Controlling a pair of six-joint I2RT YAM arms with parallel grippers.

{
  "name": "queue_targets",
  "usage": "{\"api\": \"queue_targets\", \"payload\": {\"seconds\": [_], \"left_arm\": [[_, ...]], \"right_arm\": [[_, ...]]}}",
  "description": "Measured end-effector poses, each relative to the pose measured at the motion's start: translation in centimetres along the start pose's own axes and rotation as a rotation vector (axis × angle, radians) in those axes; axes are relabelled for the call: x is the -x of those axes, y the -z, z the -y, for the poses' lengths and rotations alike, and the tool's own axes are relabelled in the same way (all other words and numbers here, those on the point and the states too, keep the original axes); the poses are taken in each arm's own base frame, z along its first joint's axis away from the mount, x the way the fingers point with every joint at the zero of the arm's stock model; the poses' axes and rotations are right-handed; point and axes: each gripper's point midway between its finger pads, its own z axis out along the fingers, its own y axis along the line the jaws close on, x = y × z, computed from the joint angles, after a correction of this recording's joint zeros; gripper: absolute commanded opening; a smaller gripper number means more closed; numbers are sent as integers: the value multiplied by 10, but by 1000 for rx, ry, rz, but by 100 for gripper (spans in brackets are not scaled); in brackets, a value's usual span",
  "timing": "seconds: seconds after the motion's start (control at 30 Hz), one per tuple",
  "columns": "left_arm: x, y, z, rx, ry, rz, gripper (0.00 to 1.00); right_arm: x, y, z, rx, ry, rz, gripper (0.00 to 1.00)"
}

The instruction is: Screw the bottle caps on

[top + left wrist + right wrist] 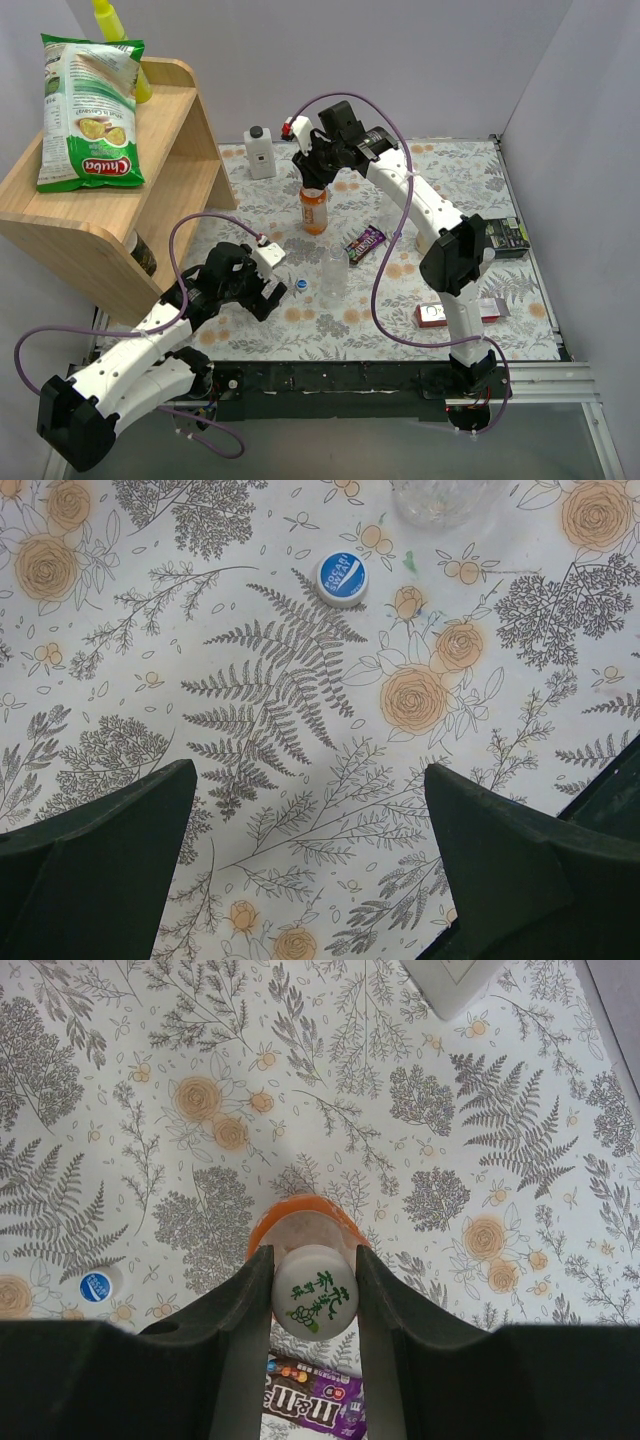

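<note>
While both arms are extended over it, the floral-patterned worktop [470, 170] is recorded as the largest item in view. At its left edge a wooden shelf [170, 170] is stood, and a green crisp bag [90, 110] is laid on top of it. The right arm [425, 205] is stretched to the far middle of the worktop. The left arm [150, 340] is held low over the near left part.

The orange bottle [314, 212] is stood upright at the far middle, directly under the right jaws. A clear bottle [334, 278] is stood upright nearer the arm bases. A white square bottle [260, 152] with a black cap is placed at the far edge, left of the orange bottle. A purple sweet wrapper [364, 243] is laid flat, just right of the two bottles.

The white cap [316, 1290], printed in green, is seated on the neck of the orange bottle. The right jaws are clamped on it, one finger pressed against each side.

The blue cap [342, 578] is laid flat on the worktop, printed face up, just left of the clear bottle's base. The left jaws are held wide apart to the left of this cap, with only the cloth seen between them.
</note>
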Motion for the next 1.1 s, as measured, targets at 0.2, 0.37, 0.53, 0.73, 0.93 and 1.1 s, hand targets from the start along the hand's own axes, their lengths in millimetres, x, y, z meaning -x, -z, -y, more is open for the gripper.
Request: {"api": "queue_targets", "payload": {"seconds": [0.2,0.37,0.53,0.73,0.93,1.1], "left_arm": [[-3,-1,1,-5,0,-6,98],[-4,-1,2,-7,0,-6,98],[-3,-1,2,-8,-1,-6,98],[-4,-1,2,-12,-2,-6,98],[-3,-1,2,-12,-3,-5,98],[-3,-1,4,-24,-11,-3,98]], "right_arm": [[1,0,0,-1,-10,2,43],[1,0,0,-1,-14,3,51],[1,0,0,-4,-14,2,54],[1,0,0,-5,-16,2,57],[1,0,0,-2,-17,4,70],[5,-1,-9,50,-8,26,80]]}}
